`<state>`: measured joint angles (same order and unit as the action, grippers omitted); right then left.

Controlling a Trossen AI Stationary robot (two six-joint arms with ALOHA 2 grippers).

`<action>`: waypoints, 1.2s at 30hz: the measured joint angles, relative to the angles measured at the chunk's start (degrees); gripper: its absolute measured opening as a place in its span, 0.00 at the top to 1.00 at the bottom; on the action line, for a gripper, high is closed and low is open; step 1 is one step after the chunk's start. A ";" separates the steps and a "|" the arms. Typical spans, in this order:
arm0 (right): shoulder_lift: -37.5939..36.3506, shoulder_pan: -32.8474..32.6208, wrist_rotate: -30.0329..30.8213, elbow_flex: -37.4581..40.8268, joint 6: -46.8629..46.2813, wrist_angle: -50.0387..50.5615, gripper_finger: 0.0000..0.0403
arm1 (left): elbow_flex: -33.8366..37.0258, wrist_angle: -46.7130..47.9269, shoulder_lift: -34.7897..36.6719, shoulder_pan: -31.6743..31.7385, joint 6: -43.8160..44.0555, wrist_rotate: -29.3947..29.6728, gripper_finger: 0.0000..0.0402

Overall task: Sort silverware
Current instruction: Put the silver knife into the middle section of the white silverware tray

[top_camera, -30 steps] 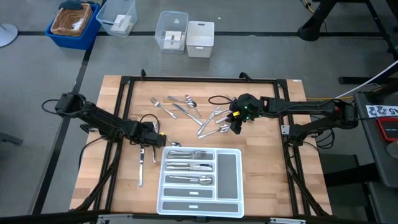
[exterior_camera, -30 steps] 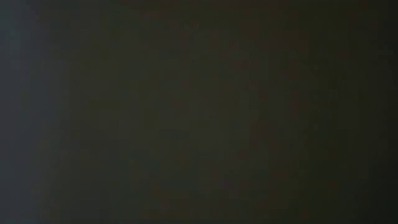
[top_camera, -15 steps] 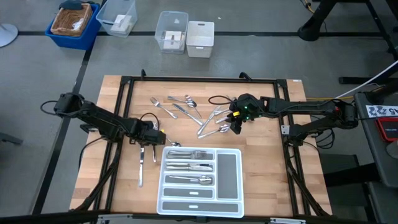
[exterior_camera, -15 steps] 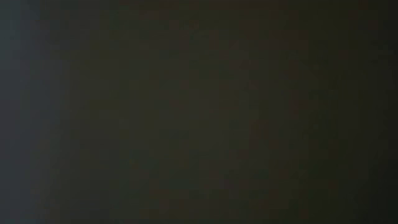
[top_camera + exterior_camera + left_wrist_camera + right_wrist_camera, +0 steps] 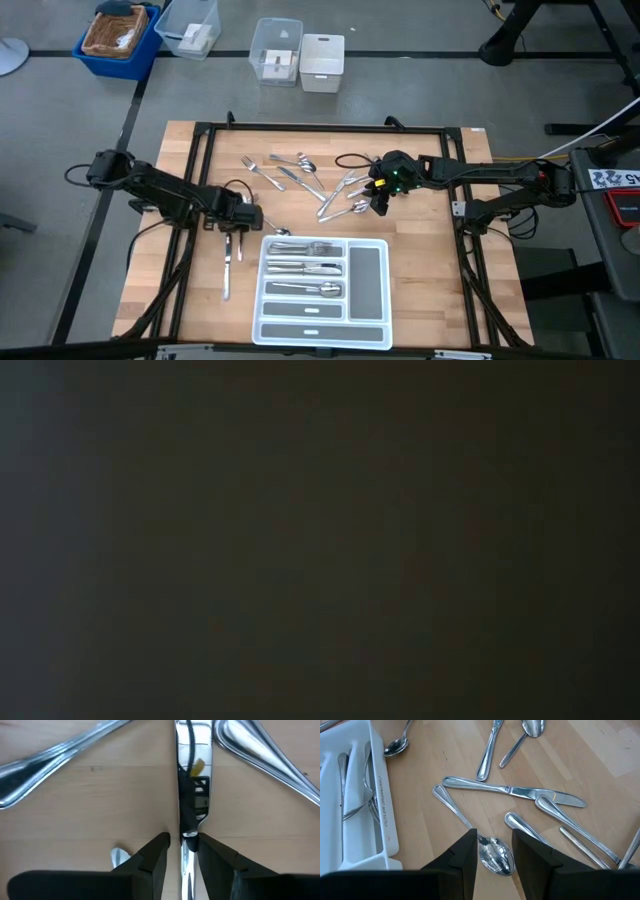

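Loose silverware (image 5: 300, 172) lies scattered on the wooden table's far middle. More pieces lie left of the white tray (image 5: 368, 276), which holds forks, knives and a spoon in separate slots. My left gripper (image 5: 238, 226) points down, open, over a knife (image 5: 192, 780) lying flat; its fingers stand on either side of the knife's narrow neck (image 5: 189, 844). My right gripper (image 5: 496, 851) hangs open above the right part of the pile, over a spoon (image 5: 495, 859) on the wood, touching nothing. The low view is dark. My left gripper comes at the knife from above, a finger (image 5: 159, 851) on each side of its neck, lying across it. Bare wood shows between that finger and the knife. Whether the other finger (image 5: 212, 852) touches the knife I cannot tell. The knife lies flat on the table.
Two other silver handles (image 5: 45, 757) (image 5: 267, 752) lie close on either side of the knife. A black frame rail (image 5: 320, 128) runs round the table. Bins (image 5: 120, 35) (image 5: 300, 58) stand on the floor beyond the far edge. The tray's right slot is bare.
My left gripper has edged a little toward the table's left edge and turned slightly over the knife; its finger gap looks the same. One piece of silverware by my left gripper has shifted a little left; the rest has stayed put.
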<state>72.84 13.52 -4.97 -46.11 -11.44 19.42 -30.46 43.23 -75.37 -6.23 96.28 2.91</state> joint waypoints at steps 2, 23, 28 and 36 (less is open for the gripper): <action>0.00 0.00 0.00 0.00 0.00 0.00 0.69 | 0.00 0.71 -0.01 0.34 -0.16 0.01 0.76; 0.00 0.02 0.04 0.00 0.00 0.00 0.69 | 0.07 -0.10 0.09 0.34 -6.41 0.69 0.92; 0.00 0.01 0.04 0.00 0.00 0.00 0.69 | -1.12 0.21 1.61 0.34 -9.97 1.05 0.93; 0.00 0.01 0.04 -0.02 0.01 0.00 0.69 | -1.49 -0.24 4.51 0.38 -11.85 1.34 0.91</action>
<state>72.84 13.52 -4.93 -46.13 -11.44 19.42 -31.94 42.99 -70.86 -5.85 84.43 4.25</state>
